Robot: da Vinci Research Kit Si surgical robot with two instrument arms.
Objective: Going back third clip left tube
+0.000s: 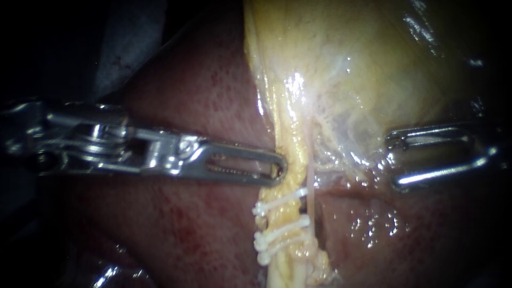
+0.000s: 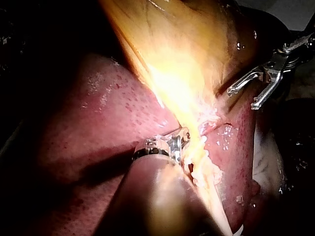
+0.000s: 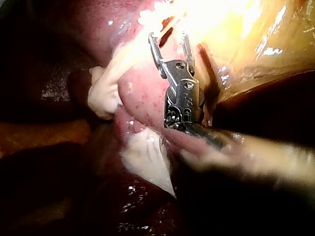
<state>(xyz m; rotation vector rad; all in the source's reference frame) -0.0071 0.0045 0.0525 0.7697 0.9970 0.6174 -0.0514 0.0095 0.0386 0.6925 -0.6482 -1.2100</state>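
Observation:
The left tube is a yellowish strand running down from the gallbladder. Three white clips lie across it, one above the other. A thinner pink tube runs just to its right. My left instrument lies flat over the liver. Its slotted jaws are shut, with the tip against the yellow tissue's edge just above the top clip. My right instrument stands to the right of both tubes, apart from them, its jaws open and empty. The right wrist view shows the same open jaws ahead of bright tissue.
Dark red liver fills the left and lower parts of the endoscope view. A wet red surface lies under my right instrument. In the left wrist view my left instrument touches the yellow strand, with my right instrument beyond it.

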